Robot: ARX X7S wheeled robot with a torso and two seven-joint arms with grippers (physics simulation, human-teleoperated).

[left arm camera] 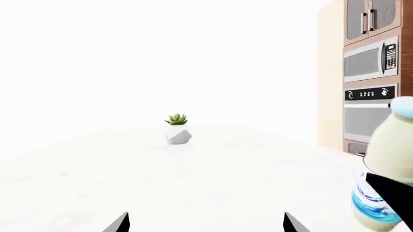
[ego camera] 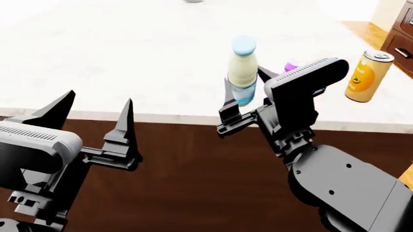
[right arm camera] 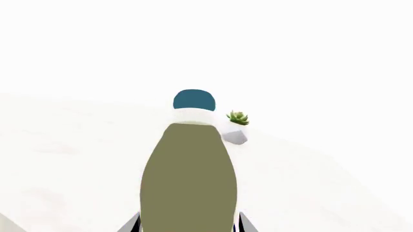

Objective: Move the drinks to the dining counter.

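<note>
White and smooth, the dining surface [ego camera: 116, 58] carried all three drinks near its front edge. The milky-white bottle [ego camera: 243, 70] stood upright between the jaws of the right gripper [ego camera: 244, 84], which pinched its lower body at the label. Behind that arm, the purple can [ego camera: 291, 65] was mostly hidden, and the orange-yellow can [ego camera: 368, 76] stood further right, apart from both. The left gripper [ego camera: 90, 113] hung at the surface's front edge with its jaws spread, gripping nothing. A small potted succulent [left arm camera: 177, 128] sat far back.
</note>
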